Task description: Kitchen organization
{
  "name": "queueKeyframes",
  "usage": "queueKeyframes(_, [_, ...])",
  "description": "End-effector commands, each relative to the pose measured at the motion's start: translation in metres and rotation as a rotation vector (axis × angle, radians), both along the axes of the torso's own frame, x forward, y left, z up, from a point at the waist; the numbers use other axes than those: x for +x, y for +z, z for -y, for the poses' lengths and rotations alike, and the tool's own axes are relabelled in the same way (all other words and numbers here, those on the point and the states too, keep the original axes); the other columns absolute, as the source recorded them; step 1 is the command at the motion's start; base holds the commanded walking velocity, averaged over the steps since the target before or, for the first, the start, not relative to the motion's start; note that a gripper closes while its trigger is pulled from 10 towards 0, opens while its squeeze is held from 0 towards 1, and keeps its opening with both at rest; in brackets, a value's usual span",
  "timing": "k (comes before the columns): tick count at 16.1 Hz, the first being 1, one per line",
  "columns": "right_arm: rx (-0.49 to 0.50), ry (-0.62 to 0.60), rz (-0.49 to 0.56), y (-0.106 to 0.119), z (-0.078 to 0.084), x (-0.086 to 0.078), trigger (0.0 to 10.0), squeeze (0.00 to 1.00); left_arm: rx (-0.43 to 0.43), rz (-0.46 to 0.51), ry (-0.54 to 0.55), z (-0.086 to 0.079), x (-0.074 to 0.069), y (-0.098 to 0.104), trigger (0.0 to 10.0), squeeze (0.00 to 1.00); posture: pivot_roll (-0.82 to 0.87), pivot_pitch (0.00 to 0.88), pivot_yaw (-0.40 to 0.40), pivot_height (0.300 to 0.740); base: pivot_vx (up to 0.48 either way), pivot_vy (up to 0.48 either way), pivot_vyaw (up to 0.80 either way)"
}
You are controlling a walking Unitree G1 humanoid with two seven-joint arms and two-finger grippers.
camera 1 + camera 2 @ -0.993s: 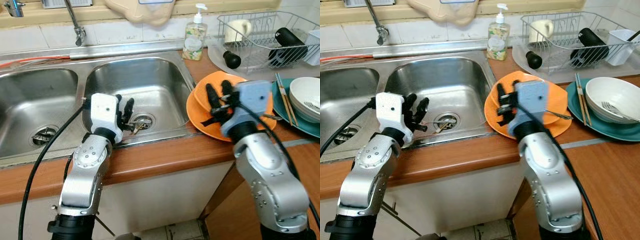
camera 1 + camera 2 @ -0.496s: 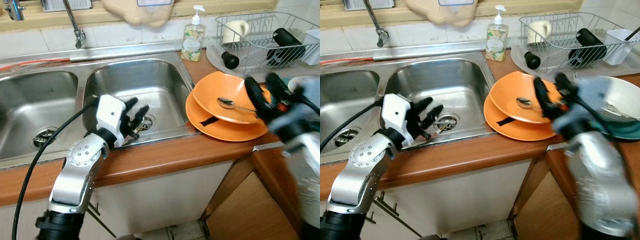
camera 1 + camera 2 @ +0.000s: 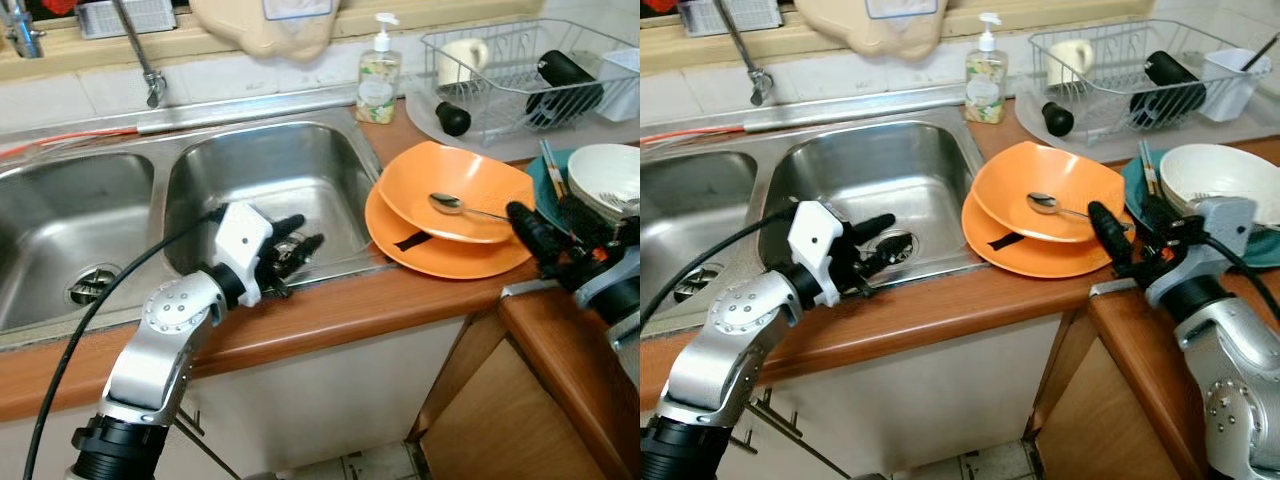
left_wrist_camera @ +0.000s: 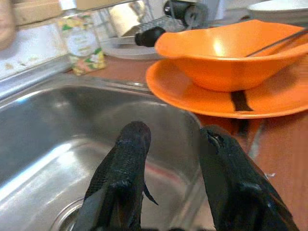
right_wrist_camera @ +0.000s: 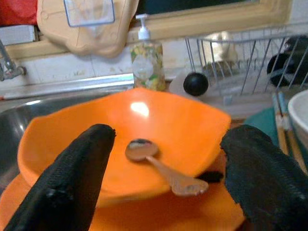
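The fingers of the right gripper stand wide apart, holding nothing, level with the rim of the orange bowl and pointed straight at it from the edge of the table. The fingers of the left gripper are also spread and empty, hovering over the front lip of the right-hand sink basin, aimed across toward the orange dishes.

The right gripper has just drawn back from the dirty orange stack. The next move calls for the right gripper to close the gap and take the bowl by its near rim, keeping it level so the spoon resting inside does not slide out. Alternatively the spoon comes out first.

Counted: one orange bowl, sitting on one orange plate; one spoon in the bowl; two sink basins; one tap; one soap bottle behind the sink; one wire drying rack holding a pale mug and a dark bottle; one white bowl on a teal plate, with chopsticks lying across the plate's edge
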State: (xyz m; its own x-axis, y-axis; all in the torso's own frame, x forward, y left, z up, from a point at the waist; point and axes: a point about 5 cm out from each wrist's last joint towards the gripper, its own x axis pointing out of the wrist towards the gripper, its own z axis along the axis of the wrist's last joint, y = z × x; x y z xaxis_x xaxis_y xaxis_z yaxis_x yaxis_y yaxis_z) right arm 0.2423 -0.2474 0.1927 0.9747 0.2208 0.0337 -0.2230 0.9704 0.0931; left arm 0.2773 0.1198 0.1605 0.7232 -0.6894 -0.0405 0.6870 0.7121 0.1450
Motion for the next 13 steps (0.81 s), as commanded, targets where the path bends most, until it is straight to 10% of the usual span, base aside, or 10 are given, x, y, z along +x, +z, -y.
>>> queueKeyframes(1, [-0.004, -0.008, -0.023, -0.002, 0.000, 0.005, 10.0, 0.00, 0.009, 0.008, -0.007, -0.001, 0.001, 0.001, 10.0, 0.00, -0.18, 0.000, 0.091, 0.740, 0.000, 0.000, 0.00])
queueKeyframes(4, [-0.003, -0.023, -0.069, -0.012, 0.004, 0.014, 10.0, 0.00, 0.011, 0.008, -0.017, -0.001, 0.000, 0.000, 10.0, 0.00, -0.17, 0.000, 0.076, 0.740, 0.000, 0.000, 0.00])
queueKeyframes(6, [0.045, -0.040, -0.079, -0.015, 0.007, 0.018, 0.0, 0.00, 0.009, 0.013, -0.009, -0.002, -0.001, 0.000, 10.0, 0.00, -0.17, 0.000, 0.065, 0.740, 0.000, 0.000, 0.00])
queueKeyframes(13, [0.121, -0.006, -0.060, -0.012, 0.007, 0.020, 0.0, 0.00, 0.005, 0.013, -0.012, -0.002, -0.004, -0.002, 10.0, 0.00, -0.17, 0.000, 0.059, 0.740, 0.000, 0.000, 0.00])
